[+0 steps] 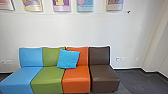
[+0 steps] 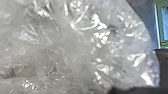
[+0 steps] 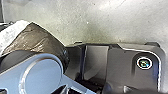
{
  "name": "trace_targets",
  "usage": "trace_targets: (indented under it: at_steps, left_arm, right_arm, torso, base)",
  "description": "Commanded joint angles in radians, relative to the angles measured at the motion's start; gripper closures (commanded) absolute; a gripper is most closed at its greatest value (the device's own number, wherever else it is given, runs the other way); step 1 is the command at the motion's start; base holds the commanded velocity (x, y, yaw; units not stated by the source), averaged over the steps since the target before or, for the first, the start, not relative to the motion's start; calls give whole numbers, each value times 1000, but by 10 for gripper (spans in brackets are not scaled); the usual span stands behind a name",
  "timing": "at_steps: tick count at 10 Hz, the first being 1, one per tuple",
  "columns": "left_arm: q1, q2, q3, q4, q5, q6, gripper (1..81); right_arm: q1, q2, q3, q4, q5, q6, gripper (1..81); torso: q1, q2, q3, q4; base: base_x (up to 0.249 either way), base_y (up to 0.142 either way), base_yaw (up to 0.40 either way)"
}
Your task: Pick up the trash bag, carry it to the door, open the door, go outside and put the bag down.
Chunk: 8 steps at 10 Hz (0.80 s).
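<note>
Faced the seats [image 1: 76,77] with the trash bag [image 2: 75,45] close beside the base [image 3: 120,65], likely for steadier carrying; couldn't tell either gripper's state, wide or narrow!

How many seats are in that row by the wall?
4. From left to right in the head view: a blue seat, a green seat, an orange seat and a brown seat.

1 cushion [image 1: 68,59] rests on the sofa [image 1: 103,73] below 5 posters [image 1: 85,5].
</note>
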State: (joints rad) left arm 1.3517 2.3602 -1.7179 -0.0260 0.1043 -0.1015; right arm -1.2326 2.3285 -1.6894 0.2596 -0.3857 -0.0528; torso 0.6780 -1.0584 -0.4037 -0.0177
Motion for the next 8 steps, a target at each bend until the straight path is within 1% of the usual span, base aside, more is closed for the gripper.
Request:
trace_targets:
  at_steps: [1, 4, 5, 6, 8]
  left_arm:
    - [-18, 30, -55, 9, 49, 6, 811]
    - [11, 125, -187, 11, 49, 8, 811]
    - [21, 162, -239, 20, 49, 8, 811]
    - [27, 182, -267, 20, 49, 8, 811]
    - [37, 232, -345, 18, 49, 8, 811]
  right_arm:
    - [44, 2, -25, 20, -41, -31, 10]
    - [-8, 94, -137, 20, -30, -59, 10]
    - [-20, 134, -194, 20, -31, -64, 10]
    - [-26, 154, -225, 20, -31, -76, 10]
    - [-31, 194, -278, 14, -31, -78, 10]
  torso:
    - [-63, 97, 0, 0]
    - [-132, 203, 0, 0]
    - [-154, 238, 0, 0]
    - [-175, 270, 0, 0]
    - [-220, 341, 82, 0]
  base:
    - [0, 0, 0]
    - [0, 0, 0]
    - [0, 0, 0]
    - [0, 0, 0]
    - [0, 0, 0]
